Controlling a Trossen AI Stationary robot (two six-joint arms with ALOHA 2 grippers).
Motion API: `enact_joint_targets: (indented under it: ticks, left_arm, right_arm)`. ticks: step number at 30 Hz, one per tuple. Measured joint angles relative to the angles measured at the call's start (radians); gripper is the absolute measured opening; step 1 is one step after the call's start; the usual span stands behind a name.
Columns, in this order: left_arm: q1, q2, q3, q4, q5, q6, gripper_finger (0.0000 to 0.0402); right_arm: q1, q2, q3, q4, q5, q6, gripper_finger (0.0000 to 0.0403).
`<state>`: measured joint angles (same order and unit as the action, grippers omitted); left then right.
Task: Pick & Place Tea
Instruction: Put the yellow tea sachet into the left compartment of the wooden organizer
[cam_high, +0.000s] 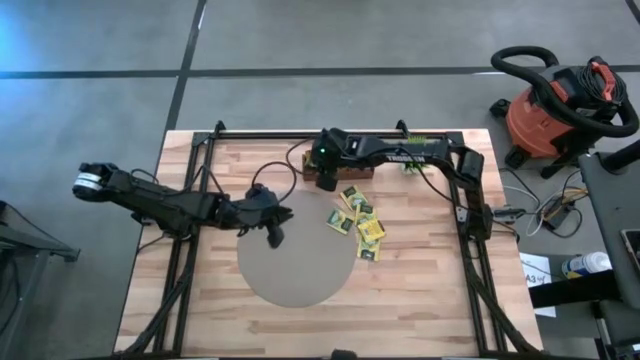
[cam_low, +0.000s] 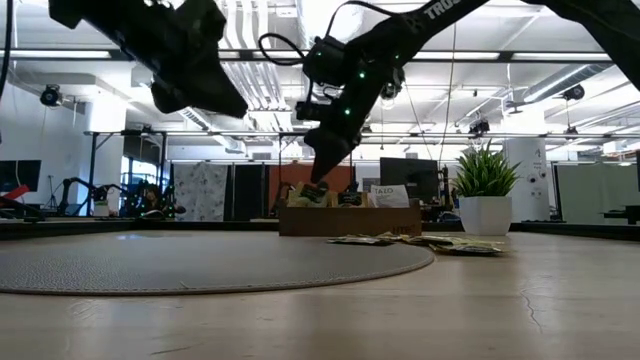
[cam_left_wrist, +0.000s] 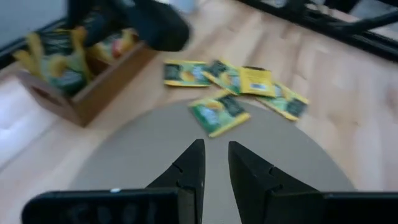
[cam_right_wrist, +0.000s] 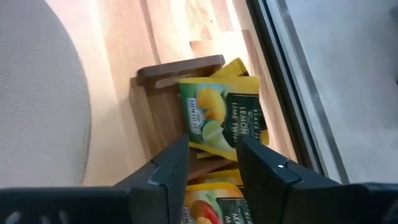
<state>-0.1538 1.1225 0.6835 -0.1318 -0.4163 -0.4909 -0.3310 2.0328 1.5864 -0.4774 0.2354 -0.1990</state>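
While the right gripper (cam_right_wrist: 211, 163) hangs over the wooden tray (cam_right_wrist: 163, 115) at the table's far edge, its two dark fingers stand apart with nothing clamped between them; a yellow-green tea sachet (cam_right_wrist: 222, 114) stands in the tray just ahead of the fingertips, whether it touches them cannot be told. More sachets show beside and below it in the same tray. In the high view this gripper (cam_high: 327, 181) sits at the near side of the tray (cam_high: 352, 170), the arm reaching in from the right along the back rail. The left gripper (cam_left_wrist: 215, 163) is also parted and empty, raised above the round grey mat (cam_left_wrist: 149, 152); in the high view it (cam_high: 276, 234) hovers over the mat's far left part. A loose scatter of sachets (cam_high: 358, 222) lies flat on the table to the right of the mat, some overlapping the mat's far right edge, one green sachet (cam_left_wrist: 218, 112) resting on the mat itself. A potted plant (cam_low: 484, 195) stands to the right of the tray on the wooden table (cam_high: 430, 290).
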Motion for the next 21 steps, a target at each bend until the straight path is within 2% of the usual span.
enact_joint_targets:
  ticks: [2, 5, 9, 14, 21]
  left_arm:
    - [0.035, 0.001, -0.002, 0.001, 0.007, 0.01, 0.0067]
    - [0.105, 0.001, 0.0, 0.005, 0.069, 0.027, 0.0067]
    - [0.175, 0.0, 0.001, 0.005, 0.127, 0.068, 0.0067]
    - [0.2, 0.0, 0.001, 0.003, 0.138, 0.138, 0.0067]
    - [0.229, 0.0, -0.001, 0.004, 0.14, 0.22, 0.0067]
  right_arm:
    - [0.008, -0.007, 0.0, -0.002, 0.0, 0.005, 0.0127]
    - [0.009, -0.019, 0.0, -0.004, 0.0, -0.011, 0.0123]
    - [0.0, -0.028, 0.0, 0.022, 0.002, -0.121, 0.0121]
    - [-0.026, -0.021, 0.0, 0.075, -0.001, -0.226, 0.0118]
    - [-0.064, 0.013, 0.012, 0.119, -0.058, -0.231, 0.0105]
